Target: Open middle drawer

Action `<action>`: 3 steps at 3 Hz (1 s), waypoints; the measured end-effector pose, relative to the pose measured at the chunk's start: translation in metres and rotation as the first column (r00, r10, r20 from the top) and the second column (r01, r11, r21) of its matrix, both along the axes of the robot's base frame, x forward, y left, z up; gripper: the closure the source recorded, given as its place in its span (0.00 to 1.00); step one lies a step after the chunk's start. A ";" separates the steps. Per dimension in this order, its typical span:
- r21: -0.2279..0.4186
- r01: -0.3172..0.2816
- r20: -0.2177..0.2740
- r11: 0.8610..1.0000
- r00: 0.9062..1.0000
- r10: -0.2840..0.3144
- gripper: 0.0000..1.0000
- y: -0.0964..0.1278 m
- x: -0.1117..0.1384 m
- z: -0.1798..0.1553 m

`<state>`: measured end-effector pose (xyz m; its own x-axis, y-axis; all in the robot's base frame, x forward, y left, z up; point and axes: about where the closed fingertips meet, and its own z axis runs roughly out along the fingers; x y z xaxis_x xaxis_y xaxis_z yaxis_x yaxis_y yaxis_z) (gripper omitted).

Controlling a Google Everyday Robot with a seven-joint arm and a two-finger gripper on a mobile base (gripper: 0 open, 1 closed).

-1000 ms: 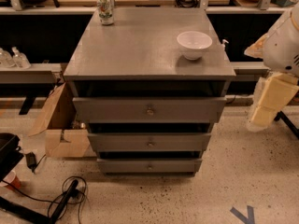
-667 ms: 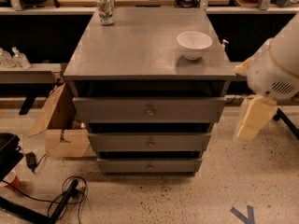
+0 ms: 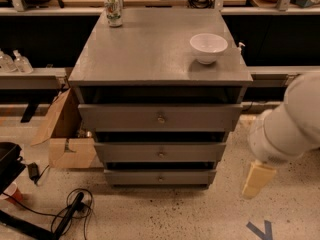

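The grey cabinet (image 3: 150, 54) faces me with three drawers stacked in its front. The middle drawer (image 3: 125, 152) looks closed, its flat front in line with the others, and carries a small brass knob (image 3: 161, 154). The taller top drawer (image 3: 120, 117) is above it and the lowest drawer (image 3: 130, 177) below. My white arm (image 3: 290, 126) comes in from the right edge. Its cream-coloured gripper (image 3: 257, 180) hangs low to the right of the cabinet, near the height of the lowest drawer, apart from the cabinet and touching nothing.
A white bowl (image 3: 208, 46) and a drinks can (image 3: 113, 10) stand on the cabinet top. An open cardboard box (image 3: 67, 136) sits left of the cabinet, with cables (image 3: 70, 214) and a black object (image 3: 7, 164) on the floor. Blue tape (image 3: 262, 230) marks the floor at right.
The arm has swung down and leftwards, bringing the gripper from beside the top drawer to a low spot near the floor, right of the cabinet. The drawers have not moved.
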<state>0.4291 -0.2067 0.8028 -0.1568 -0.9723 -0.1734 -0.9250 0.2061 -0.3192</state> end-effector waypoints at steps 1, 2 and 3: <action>-0.036 -0.025 0.042 0.999 0.999 0.027 0.00 0.007 0.003 -0.050; -0.077 -0.041 0.151 0.996 0.987 0.053 0.00 0.019 0.029 -0.068; -0.076 -0.042 0.150 0.996 0.987 0.053 0.00 0.019 0.029 -0.068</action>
